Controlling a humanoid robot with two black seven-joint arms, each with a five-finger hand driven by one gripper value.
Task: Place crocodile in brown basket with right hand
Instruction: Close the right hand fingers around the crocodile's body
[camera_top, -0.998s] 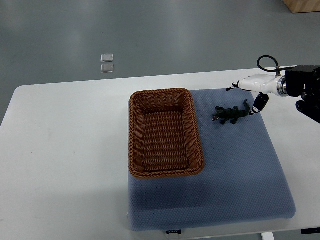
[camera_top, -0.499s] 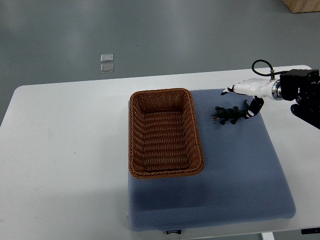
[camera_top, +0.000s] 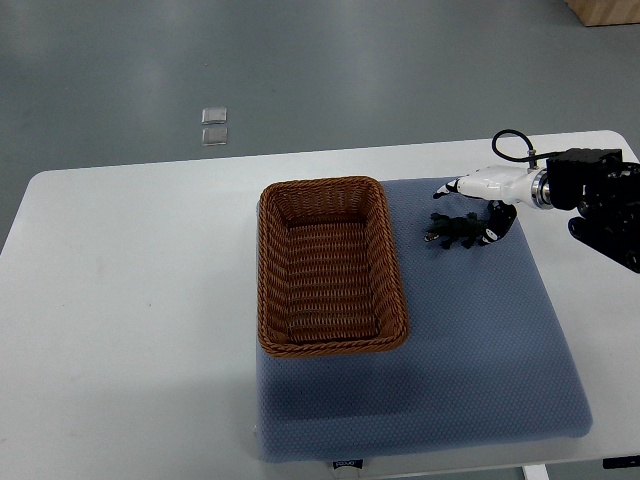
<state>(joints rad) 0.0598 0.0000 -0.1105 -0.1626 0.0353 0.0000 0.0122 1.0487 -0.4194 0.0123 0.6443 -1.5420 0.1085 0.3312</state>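
While my right hand (camera_top: 478, 203) hovers spread over the crocodile (camera_top: 455, 229), the brown basket (camera_top: 330, 265) sits empty beside it

Even, diffuse overhead illumination; exposure is bright without harsh glare. A faint sheen lies on the white table (camera_top: 130, 300) far to the left of the right hand (camera_top: 478, 205). Soft, short shadows fall directly beneath that hand and inside the brown basket (camera_top: 330, 265) to its left. Focus is sharp throughout; fine detail at the fingers is small and slightly soft.
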